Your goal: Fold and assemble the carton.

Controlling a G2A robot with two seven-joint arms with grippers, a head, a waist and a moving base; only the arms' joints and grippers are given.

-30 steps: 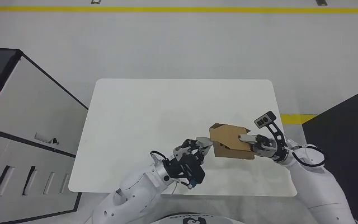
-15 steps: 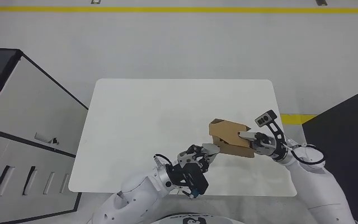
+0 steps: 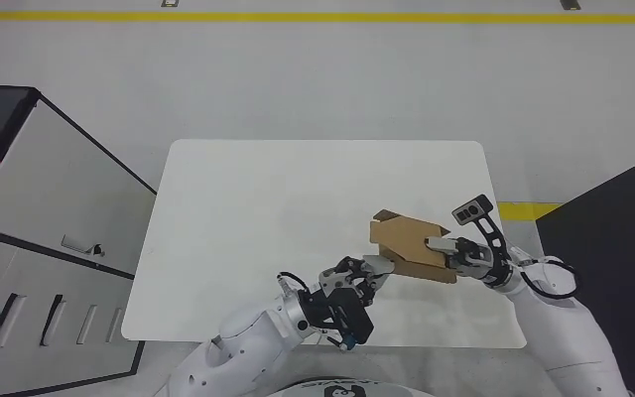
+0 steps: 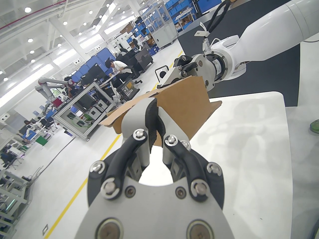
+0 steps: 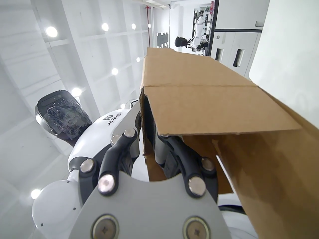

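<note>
Two pincers are meeting at the cardboard carton (image 3: pixel 409 245) near the table's (image 3: pixel 248 198) right edge, the right pincer (image 5: pixel 149 135) clamping one wall, the left pincer (image 4: pixel 155 115), narrowed almost closed, touching a corner, and with flaps standing loose most folding is seemingly waiting.

The carton (image 3: pixel 412 248) is plain brown corrugated cardboard, matt and slightly fibrous, with raw, ragged cut edges and pressed crease lines. The bench (image 3: pixel 298 198) has a smooth white top with a faint sheen that takes soft reflections. The left gripper (image 4: pixel 156 115) and right gripper (image 5: pixel 147 135) are satin bare metal, with glossy black plastic links, bright polished screw heads and matt black rubbery pads (image 4: pixel 152 123).
</note>
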